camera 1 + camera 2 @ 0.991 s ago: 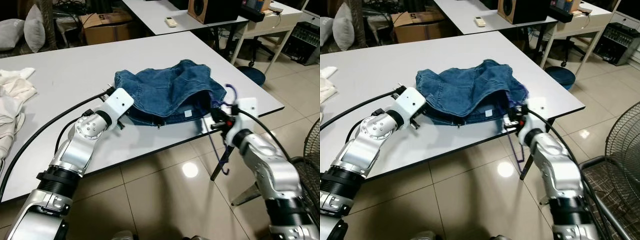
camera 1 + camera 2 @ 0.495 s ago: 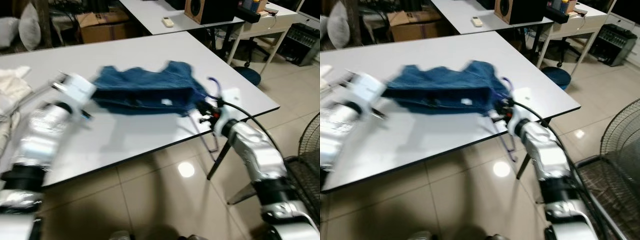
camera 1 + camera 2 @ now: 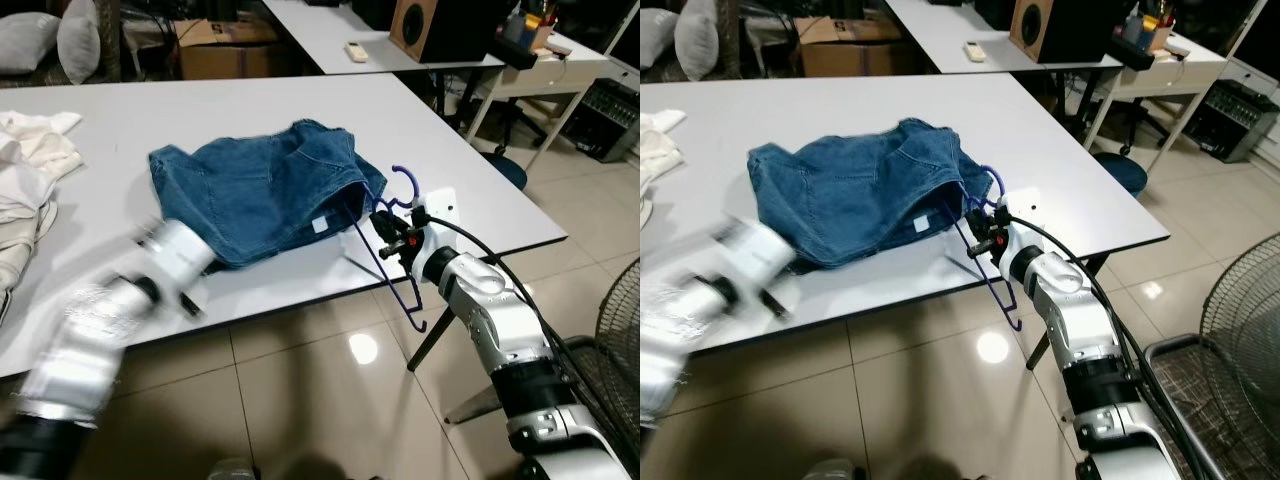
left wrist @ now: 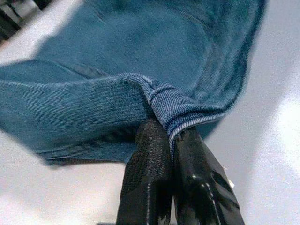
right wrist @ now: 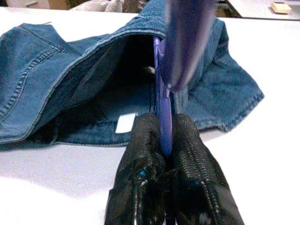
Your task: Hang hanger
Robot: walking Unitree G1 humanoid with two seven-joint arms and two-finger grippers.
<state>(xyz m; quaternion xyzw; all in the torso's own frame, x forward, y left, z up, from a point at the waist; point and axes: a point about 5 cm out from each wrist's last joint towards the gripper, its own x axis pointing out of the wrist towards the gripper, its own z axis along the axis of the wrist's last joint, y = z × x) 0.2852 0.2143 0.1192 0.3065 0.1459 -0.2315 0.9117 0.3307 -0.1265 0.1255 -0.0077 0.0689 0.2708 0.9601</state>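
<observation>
Since the earlier frames the left arm has swung toward the table's near edge, drawing the denim out flatter. The left gripper (image 4: 171,140) pinches a hem of the blue denim garment (image 3: 260,190); the right gripper (image 5: 161,150) clamps the purple hanger (image 3: 395,245), one shoulder of which enters the garment's opening at the right. The garment lies on the white table (image 3: 200,110), near white cloth (image 3: 30,170) at far left.

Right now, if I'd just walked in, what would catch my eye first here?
A blue denim garment lies heaped on the white table near its front edge. The right gripper clamps a purple hanger at the garment's open end, while the left gripper pinches the denim's hem at the opposite end.
</observation>
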